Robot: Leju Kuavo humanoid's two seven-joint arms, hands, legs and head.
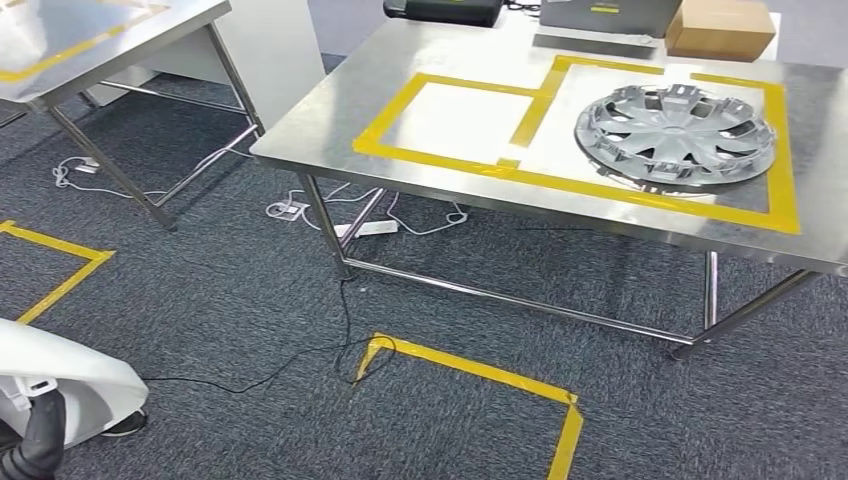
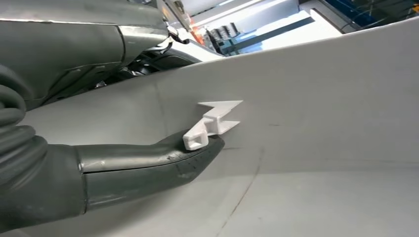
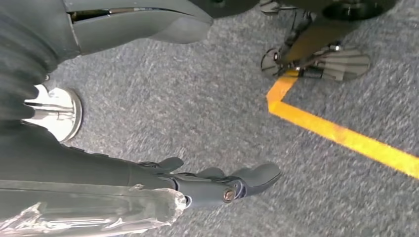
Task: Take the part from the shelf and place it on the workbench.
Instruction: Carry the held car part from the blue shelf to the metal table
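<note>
The hubcap [image 1: 675,133] already lies on the table [image 1: 330,120]. Right robot hand [image 3: 217,185] hangs released; left robot hand [image 2: 148,165] holds a white part. Next, likely placing the white part on the table.

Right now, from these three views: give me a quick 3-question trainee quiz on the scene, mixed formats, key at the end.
1. True or false: the silver wheel cover lies inside a yellow-taped frame on the steel workbench.
2. Multiple choice: in the right wrist view, the right hand is
A. holding the wheel cover
B. holding nothing, above grey carpet
C. pressing on the workbench
3. Fill in: at the far right corner of the workbench sits a brown ____ box.

Key
1. True.
2. B. The fingers are apart, with a yellow tape line on the floor nearby.
3. Cardboard.
</note>
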